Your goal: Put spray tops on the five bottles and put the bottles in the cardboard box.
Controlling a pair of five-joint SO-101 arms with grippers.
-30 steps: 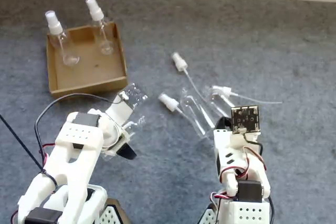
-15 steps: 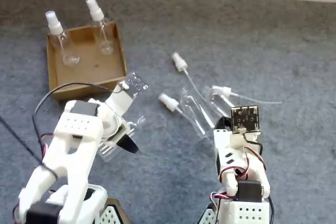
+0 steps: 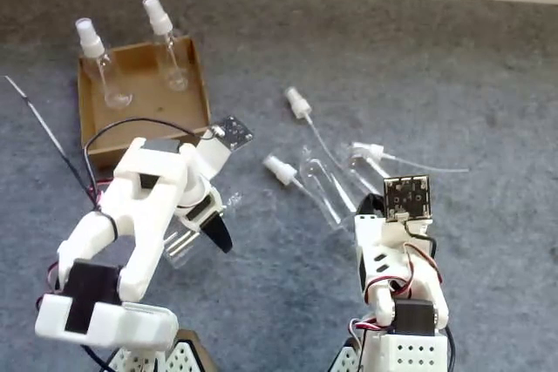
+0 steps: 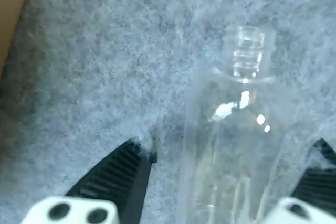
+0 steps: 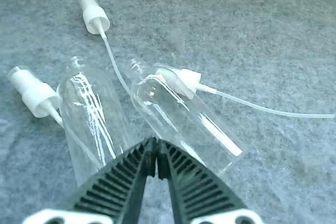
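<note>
Left gripper (image 4: 233, 153) (jaws wide, gripping nothing) has shifted forward, straddling the uncapped bottle (image 4: 242, 103)

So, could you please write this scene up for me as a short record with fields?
boxed: two topped bottles standing in the cardboard box
left hand: open, a topless bottle between its fingers
right hand: shut, over two topless bottles lying on the carpet
spray tops: three loose, lying among those two bottles
remaining: three bottles to top and box
</note>
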